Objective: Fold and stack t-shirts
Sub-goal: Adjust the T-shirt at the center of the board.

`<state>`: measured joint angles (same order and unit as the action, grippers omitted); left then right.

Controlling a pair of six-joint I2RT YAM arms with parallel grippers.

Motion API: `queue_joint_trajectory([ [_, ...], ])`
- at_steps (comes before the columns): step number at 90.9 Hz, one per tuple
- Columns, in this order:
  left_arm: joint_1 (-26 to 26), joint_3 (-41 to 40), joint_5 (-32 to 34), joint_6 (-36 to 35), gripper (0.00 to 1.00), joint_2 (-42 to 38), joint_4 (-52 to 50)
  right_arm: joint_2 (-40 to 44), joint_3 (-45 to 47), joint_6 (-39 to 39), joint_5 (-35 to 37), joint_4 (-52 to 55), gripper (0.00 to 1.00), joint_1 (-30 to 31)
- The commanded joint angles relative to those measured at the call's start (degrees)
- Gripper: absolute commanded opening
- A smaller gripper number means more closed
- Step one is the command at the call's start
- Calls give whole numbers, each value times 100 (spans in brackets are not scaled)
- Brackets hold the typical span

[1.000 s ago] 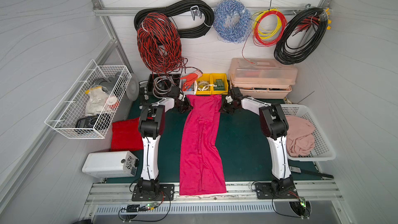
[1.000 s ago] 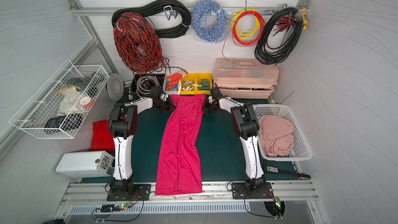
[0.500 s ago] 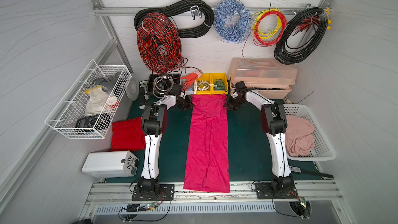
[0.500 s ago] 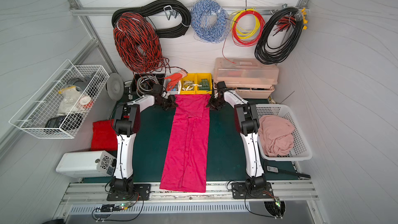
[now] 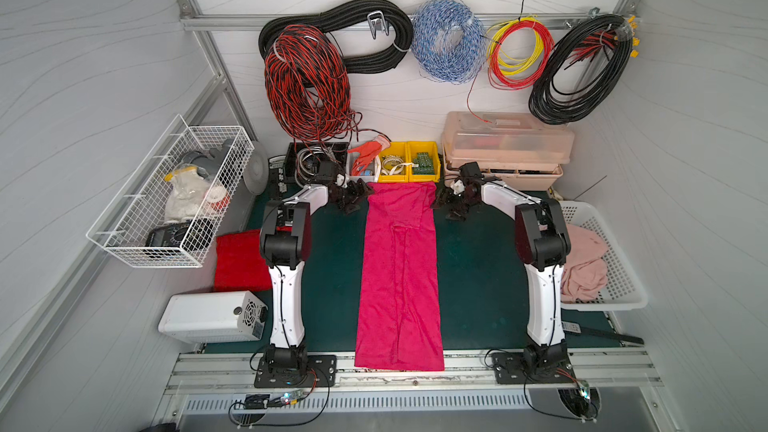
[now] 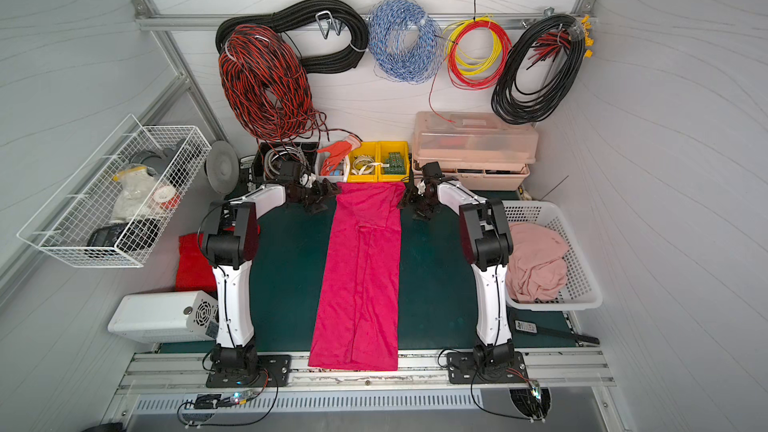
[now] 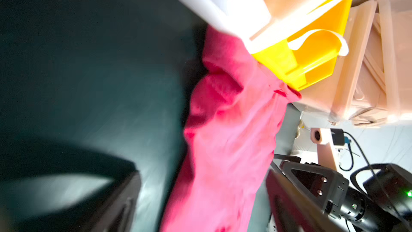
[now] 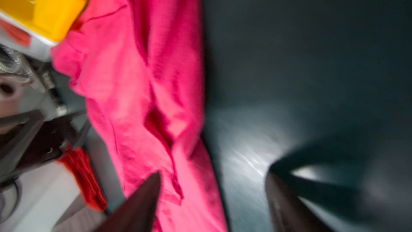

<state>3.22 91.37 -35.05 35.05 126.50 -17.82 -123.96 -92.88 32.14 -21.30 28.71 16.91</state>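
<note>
Looking in a top view, the pink shirt (image 5: 399, 276) lies long down the middle of the bench (image 5: 473, 268). The red shirt (image 5: 241, 259), mid-left, hides partly behind an arm (image 5: 286, 243).

Left wrist view: blurry, left hand (image 7: 201, 174) wide, empty.

Right wrist view: blurry, right hand (image 8: 214, 172) wide, empty. Its finger could snag cloth, spoiling the fold.

Fixtures and stored items around the green mat (image 5: 478, 268)
Cable coils (image 5: 307, 85) hang at 12 o'clock, with yellow bins (image 5: 424, 178) and an orange glove (image 5: 368, 151) below them; beige toolbox (image 5: 507, 139) at 1 o'clock; white plastic basket (image 5: 602, 306) holding pink cloth (image 5: 586, 259) at 3 o'clock; white vented unit (image 5: 208, 317) at 8 o'clock; wire basket (image 5: 141, 252) at 10 o'clock.
</note>
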Motion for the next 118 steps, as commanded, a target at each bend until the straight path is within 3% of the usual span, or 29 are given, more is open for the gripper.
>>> queue_joint_trajectory([
  [1, -116, -593, 499, -472, 100, -558, -601, 620, 625, -129, 490, 371, 99, 98],
  [8, -37, -1145, 621, -738, 100, -1326, -1038, 1148, 1130, -31, 566, 582, 99, 290],
  [21, 310, -2651, 399, -994, 100, -3026, -1647, 2421, 2607, 561, -51, 175, 98, 820],
  [32, 577, -4148, 6, -515, 99, -4239, -1221, 3444, 3998, 1238, -134, -677, 76, 1406],
  [41, 721, -4692, -243, -144, 84, -4598, -801, 3603, 4474, 1489, -241, -1048, 65, 1602],
  [47, 819, -4756, -342, -75, 69, -4588, -757, 3484, 4534, 1556, -295, -1120, 64, 1677],
  [51, 896, -4679, -233, -174, 67, -4514, -977, 3409, 4500, 1540, -254, -1082, 65, 1765],
  [63, 1000, -4407, 291, -594, 91, -4303, -1581, 3382, 4393, 1395, 3, -933, 67, 1871],
  [73, 1001, -4262, 296, -744, 93, -3933, -1618, 3204, 4265, 1296, 65, -825, 68, 1802],
  [107, 1139, -3694, 581, -825, 77, -2521, -1499, 2372, 4065, 1258, 102, -1060, 44, 1760],
  [118, 1141, -3570, 438, -779, 59, -2196, -1285, 2299, 3986, 1232, 120, -1078, 27, 1655],
])
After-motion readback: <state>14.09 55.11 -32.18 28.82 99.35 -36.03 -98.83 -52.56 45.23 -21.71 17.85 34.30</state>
